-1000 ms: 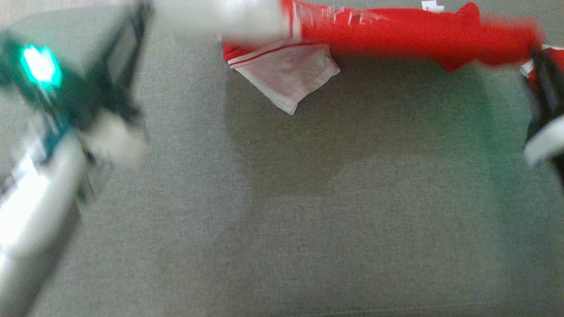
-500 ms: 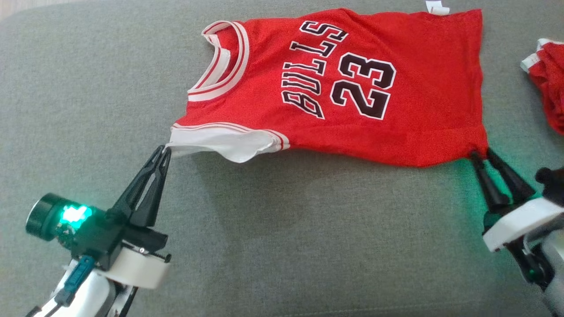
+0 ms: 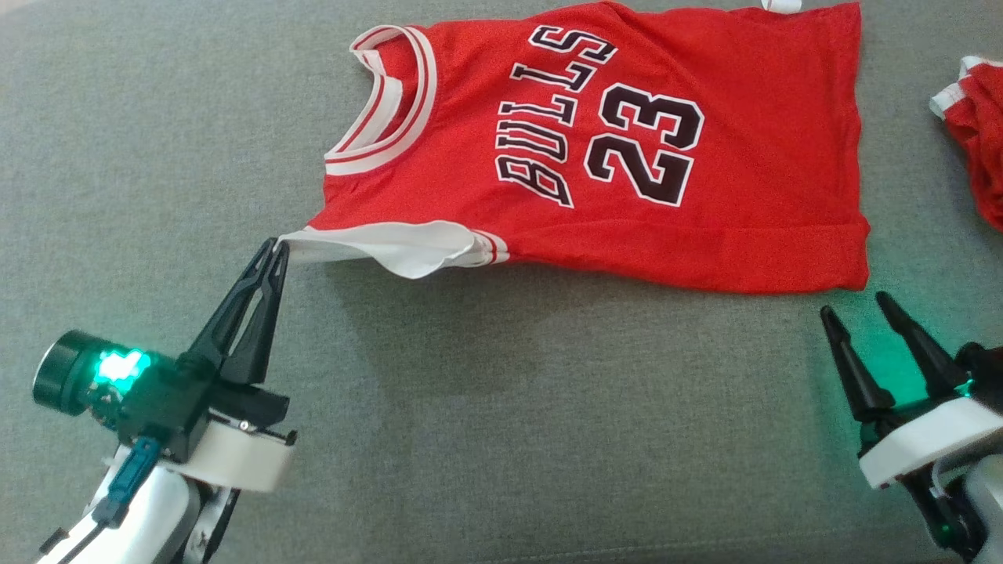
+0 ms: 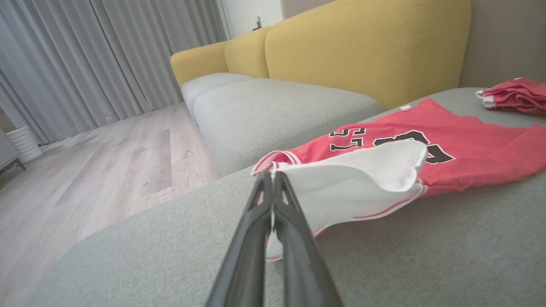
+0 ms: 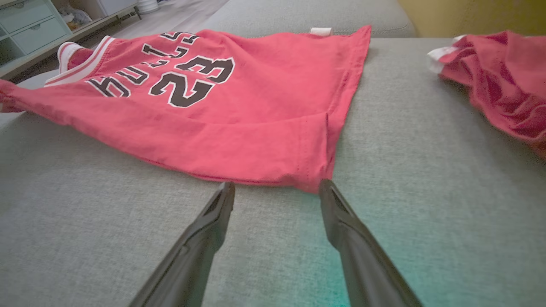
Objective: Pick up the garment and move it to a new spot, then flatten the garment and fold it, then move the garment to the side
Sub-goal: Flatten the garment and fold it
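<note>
The garment [image 3: 627,196] is a red sleeveless jersey with white trim and black lettering, spread face up on a grey cushion [image 3: 501,439]. My left gripper [image 3: 276,247] is shut on the white edge of its near armhole; in the left wrist view the closed fingers [image 4: 273,200] pinch that white fold [image 4: 367,179]. My right gripper [image 3: 854,304] stands open just short of the hem corner, holding nothing. In the right wrist view the garment [image 5: 204,106] lies flat ahead of the spread right gripper [image 5: 275,187], its corner at the right tip.
A second red and white garment [image 3: 975,149] lies crumpled at the cushion's right edge, also seen as a heap [image 5: 499,89]. Behind the cushion stands a yellow sofa back [image 4: 367,47], with wood floor [image 4: 106,170] and grey curtains [image 4: 106,59] to the left.
The jersey went from bunched and lifted to spread flat. The right gripper opened and let go of the hem corner, drawing back a little. The left gripper keeps its hold.
</note>
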Available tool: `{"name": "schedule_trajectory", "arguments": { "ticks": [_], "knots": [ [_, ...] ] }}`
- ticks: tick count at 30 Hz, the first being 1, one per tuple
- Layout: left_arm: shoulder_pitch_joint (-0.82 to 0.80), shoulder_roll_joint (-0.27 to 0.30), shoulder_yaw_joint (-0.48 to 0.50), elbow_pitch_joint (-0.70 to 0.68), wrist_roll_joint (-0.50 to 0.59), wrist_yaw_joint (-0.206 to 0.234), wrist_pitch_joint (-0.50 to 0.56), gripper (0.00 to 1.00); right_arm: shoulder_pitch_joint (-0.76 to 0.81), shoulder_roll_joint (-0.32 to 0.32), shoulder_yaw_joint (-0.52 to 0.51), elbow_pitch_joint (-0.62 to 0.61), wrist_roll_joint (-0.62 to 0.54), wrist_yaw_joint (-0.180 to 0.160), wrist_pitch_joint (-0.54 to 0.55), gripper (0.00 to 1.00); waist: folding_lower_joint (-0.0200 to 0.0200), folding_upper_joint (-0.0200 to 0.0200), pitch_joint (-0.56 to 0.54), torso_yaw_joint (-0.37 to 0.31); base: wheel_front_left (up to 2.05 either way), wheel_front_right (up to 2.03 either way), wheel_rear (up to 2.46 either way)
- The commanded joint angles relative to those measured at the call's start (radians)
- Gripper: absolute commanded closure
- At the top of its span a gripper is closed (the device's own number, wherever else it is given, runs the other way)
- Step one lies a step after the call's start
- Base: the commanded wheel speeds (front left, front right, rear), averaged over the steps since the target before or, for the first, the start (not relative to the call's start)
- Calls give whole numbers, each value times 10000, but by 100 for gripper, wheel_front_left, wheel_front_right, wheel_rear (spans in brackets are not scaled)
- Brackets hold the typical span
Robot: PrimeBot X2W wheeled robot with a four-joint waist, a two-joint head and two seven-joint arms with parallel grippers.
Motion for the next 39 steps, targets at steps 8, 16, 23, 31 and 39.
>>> {"name": "schedule_trajectory", "arguments": {
  "ticks": [8,16,23,31,39],
  "knots": [
    [-371,412,496,-325,-61,82,43,100,-410,144,-515,591,-664,65,-137,0,0,0,43,5,0,0,0],
    [-497,385,370,-339,-40,24,137,100,-1108,323,-139,1620,-619,65,-137,54,0,0,65,155,0,0,0],
    [-563,398,345,-296,-54,19,123,100,-1301,189,58,1828,-555,65,-137,100,0,0,12,260,0,0,0],
    [-567,721,546,-489,27,71,-125,100,-705,73,-1210,679,-1558,65,-137,100,0,0,-936,112,0,0,0],
    [-1895,1840,1355,-1551,87,-493,125,100,-316,-393,-3513,-2734,-2348,65,746,100,0,0,-2562,-213,0,0,0]
  ]
}}
